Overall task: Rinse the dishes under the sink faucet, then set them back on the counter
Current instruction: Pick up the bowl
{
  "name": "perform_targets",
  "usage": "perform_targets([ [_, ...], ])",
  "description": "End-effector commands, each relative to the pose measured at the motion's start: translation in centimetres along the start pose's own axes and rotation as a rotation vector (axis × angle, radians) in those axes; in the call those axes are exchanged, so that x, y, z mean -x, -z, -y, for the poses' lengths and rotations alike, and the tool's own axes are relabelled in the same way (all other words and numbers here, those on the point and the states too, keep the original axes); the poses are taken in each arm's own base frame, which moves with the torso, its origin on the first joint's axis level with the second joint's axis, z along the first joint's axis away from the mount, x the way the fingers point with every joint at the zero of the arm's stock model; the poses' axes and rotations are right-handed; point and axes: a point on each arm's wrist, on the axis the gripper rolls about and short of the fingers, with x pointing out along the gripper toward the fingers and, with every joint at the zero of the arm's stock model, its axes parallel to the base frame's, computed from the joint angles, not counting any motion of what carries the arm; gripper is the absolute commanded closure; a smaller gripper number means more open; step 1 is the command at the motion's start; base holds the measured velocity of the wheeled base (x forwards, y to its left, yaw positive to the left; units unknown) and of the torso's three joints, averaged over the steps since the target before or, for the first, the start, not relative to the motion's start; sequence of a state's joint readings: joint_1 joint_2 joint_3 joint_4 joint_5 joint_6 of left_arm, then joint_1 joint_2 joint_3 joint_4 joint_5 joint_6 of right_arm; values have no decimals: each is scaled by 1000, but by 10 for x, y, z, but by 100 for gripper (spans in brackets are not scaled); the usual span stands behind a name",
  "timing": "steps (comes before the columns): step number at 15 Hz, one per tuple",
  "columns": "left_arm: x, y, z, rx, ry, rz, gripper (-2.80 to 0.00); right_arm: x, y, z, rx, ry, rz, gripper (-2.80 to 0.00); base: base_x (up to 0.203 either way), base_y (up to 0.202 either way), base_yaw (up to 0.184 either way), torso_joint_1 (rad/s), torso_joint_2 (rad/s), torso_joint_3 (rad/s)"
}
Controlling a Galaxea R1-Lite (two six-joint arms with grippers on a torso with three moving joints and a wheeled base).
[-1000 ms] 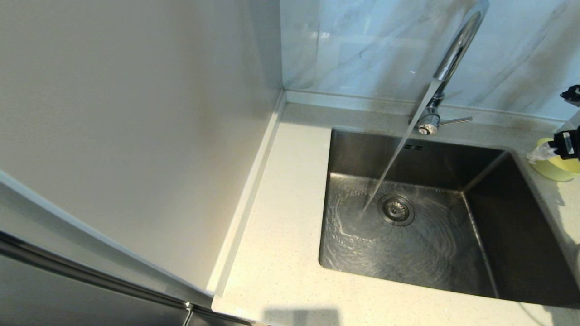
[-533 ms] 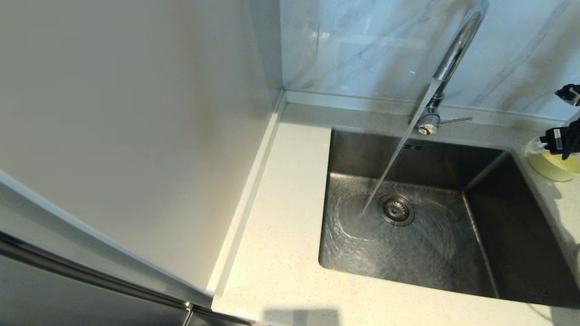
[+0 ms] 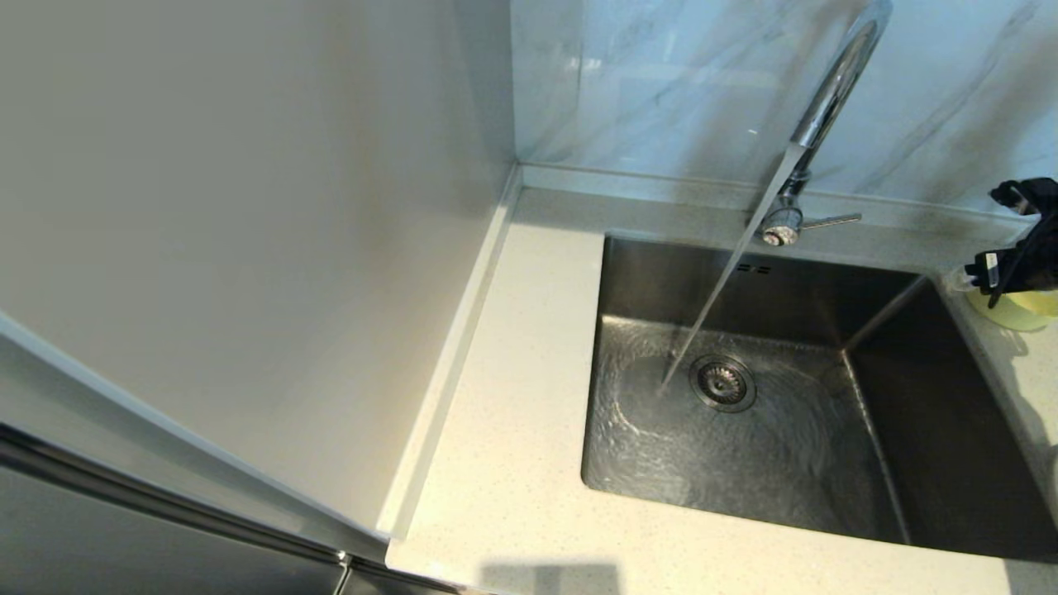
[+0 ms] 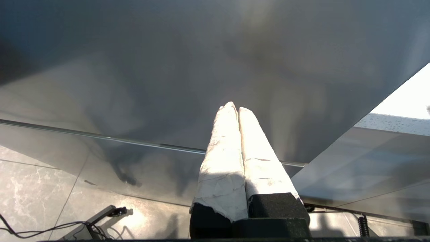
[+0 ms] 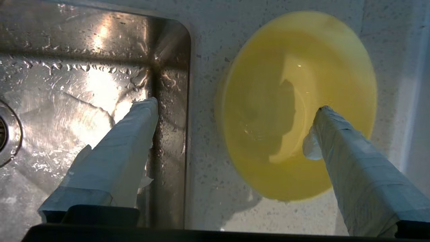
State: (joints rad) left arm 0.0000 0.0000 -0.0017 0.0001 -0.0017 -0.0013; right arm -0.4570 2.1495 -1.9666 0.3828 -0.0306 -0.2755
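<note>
The pale-yellow bowl (image 3: 1021, 312) (image 5: 295, 104) sits on the speckled counter (image 3: 512, 430) just right of the sink (image 3: 950, 430). My right gripper (image 3: 992, 277) (image 5: 237, 106) hangs open above it. One taped finger (image 5: 134, 134) is over the sink's right wall. The other finger (image 5: 339, 141) is over the bowl's inside, and I cannot tell if it touches. Water streams from the chrome faucet (image 3: 826, 91) onto the basin floor beside the drain (image 3: 723, 382). The plate and chopstick are out of view. My left gripper (image 4: 234, 107) is shut on nothing, parked beside a grey cabinet front.
The marble wall (image 3: 661, 83) rises behind the counter's raised back edge. A plain side panel (image 3: 248, 207) closes off the left. The faucet's thin lever (image 3: 831, 220) sticks out to the right. Bare counter lies left of and in front of the sink.
The right gripper's wrist has turned and shifted slightly left over the bowl, hiding more of it. The bowl sits in the same place as a second ago. Water keeps running.
</note>
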Motion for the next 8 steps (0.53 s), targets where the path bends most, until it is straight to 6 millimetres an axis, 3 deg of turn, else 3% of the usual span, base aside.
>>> perform_targets([
  [1,0,0,0,0,0,0,0,-10,5,-2,2,-4,-20,-280,0,0,0,0,0,0],
  [2,0,0,0,0,0,0,0,-12,6,-2,1,1,-28,-280,0,0,0,0,0,0],
  [3,0,0,0,0,0,0,0,-13,7,-2,2,12,-33,0,0,0,0,0,0,0],
  [8,0,0,0,0,0,0,0,-12,7,-1,-2,10,-30,0,0,0,0,0,0,0],
])
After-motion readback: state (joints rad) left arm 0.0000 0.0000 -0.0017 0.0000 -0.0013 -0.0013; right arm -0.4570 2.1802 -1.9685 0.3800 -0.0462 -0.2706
